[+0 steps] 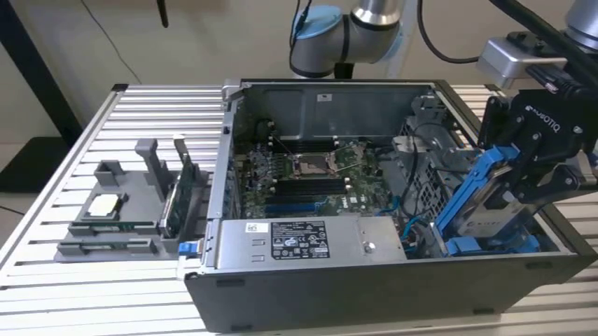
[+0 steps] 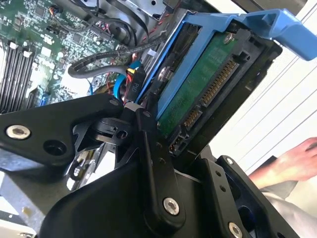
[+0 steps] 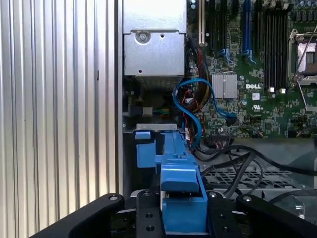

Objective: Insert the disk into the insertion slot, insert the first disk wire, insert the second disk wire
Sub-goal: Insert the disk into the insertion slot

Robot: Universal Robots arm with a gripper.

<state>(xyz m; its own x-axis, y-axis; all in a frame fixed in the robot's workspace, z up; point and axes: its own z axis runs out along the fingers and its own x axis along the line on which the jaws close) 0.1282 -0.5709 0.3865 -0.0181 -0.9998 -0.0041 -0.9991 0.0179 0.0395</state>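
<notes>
- The power-supply box (image 1: 299, 241) lies along the near wall of the computer case (image 1: 374, 294).
- Behind it, at the exterior view's right, the gripper (image 1: 512, 187) has its jaws clamped on the disk (image 1: 481, 204), gripping its blue carrier.
- The disk stands tilted, with its lower end down at the insertion slot (image 1: 500, 245), not seated flat.
- Farther back lies the motherboard (image 1: 309, 175).
- A person's hand (image 2: 297, 161) appears in the second wrist view.

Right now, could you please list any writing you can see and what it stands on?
power-supply box: labels, print too small to read.
gripper, shut on the disk: white maker's lettering on its body, left unquoted.
disk label: too small.
motherboard: white logo, left unquoted; other markings too small.
</notes>
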